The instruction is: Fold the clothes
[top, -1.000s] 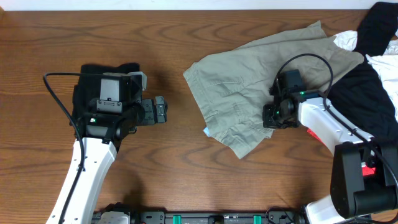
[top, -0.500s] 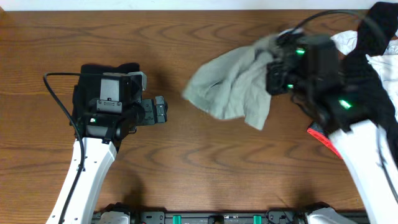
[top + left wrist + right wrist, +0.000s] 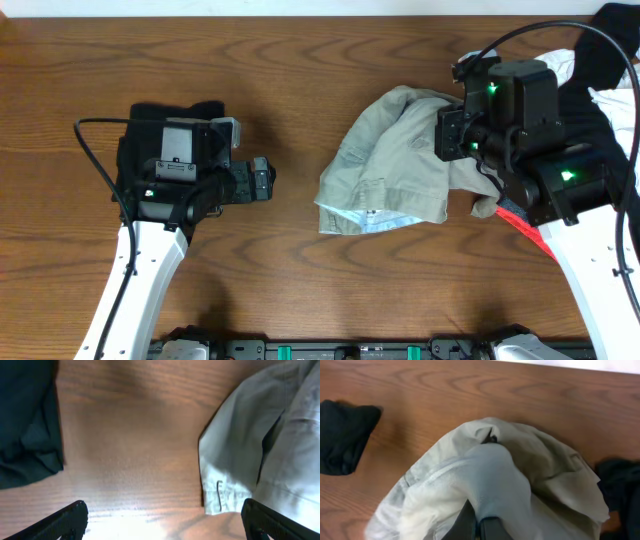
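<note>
The khaki-green shorts [image 3: 395, 165] hang bunched from my right gripper [image 3: 452, 135], which is shut on their cloth and holds them above the table; the lower hem with pale blue lining [image 3: 385, 220] touches the wood. In the right wrist view the fingers [image 3: 482, 527] pinch a fold of the shorts [image 3: 495, 475]. My left gripper [image 3: 262, 180] is open and empty over bare wood, left of the shorts. A folded black garment [image 3: 165, 115] lies under the left arm.
A pile of black [image 3: 590, 150], white [image 3: 560, 65] and coral-pink [image 3: 520, 225] garments lies at the right edge, partly under the right arm. The black garment also shows at the left in the left wrist view [image 3: 25, 420] and the right wrist view [image 3: 345, 435].
The right gripper closed on the flat shorts and lifted them, first up and back, then forward; they now hang bunched with the hem on the table. The left arm stayed put.
</note>
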